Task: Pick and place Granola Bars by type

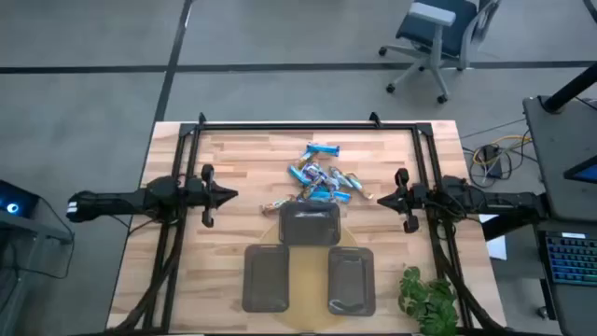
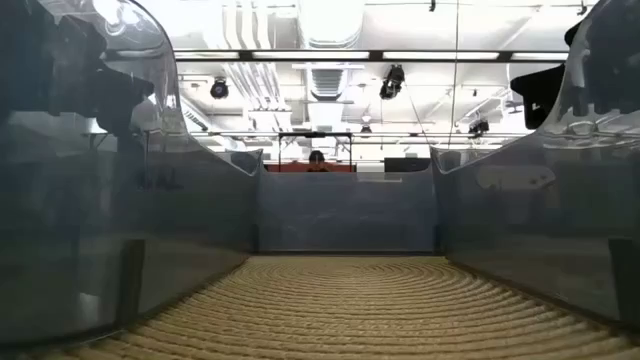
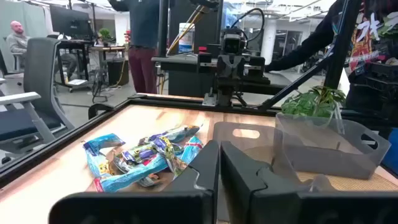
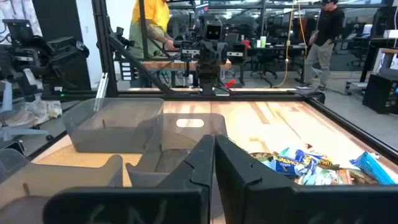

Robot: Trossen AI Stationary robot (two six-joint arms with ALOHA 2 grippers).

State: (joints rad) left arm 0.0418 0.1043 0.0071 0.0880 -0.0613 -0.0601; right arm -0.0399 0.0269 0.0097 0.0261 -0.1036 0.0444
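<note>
Above table, high view: granola bars (image 1: 319, 179) heaped mid-table, beyond three grey trays (image 1: 309, 224); left gripper (image 1: 229, 195) and right gripper (image 1: 381, 197) hover either side, both pinched together, empty. Low view: only tray walls (image 2: 345, 215) visible, trays look empty. Left wrist view: bars (image 3: 140, 158) ahead, fingers (image 3: 205, 168) closed. Right wrist view: bars (image 4: 311, 165) beside trays (image 4: 115, 124). Judgement: sorting not begun; next, open one gripper, descend on single bar at heap's edge.
</note>
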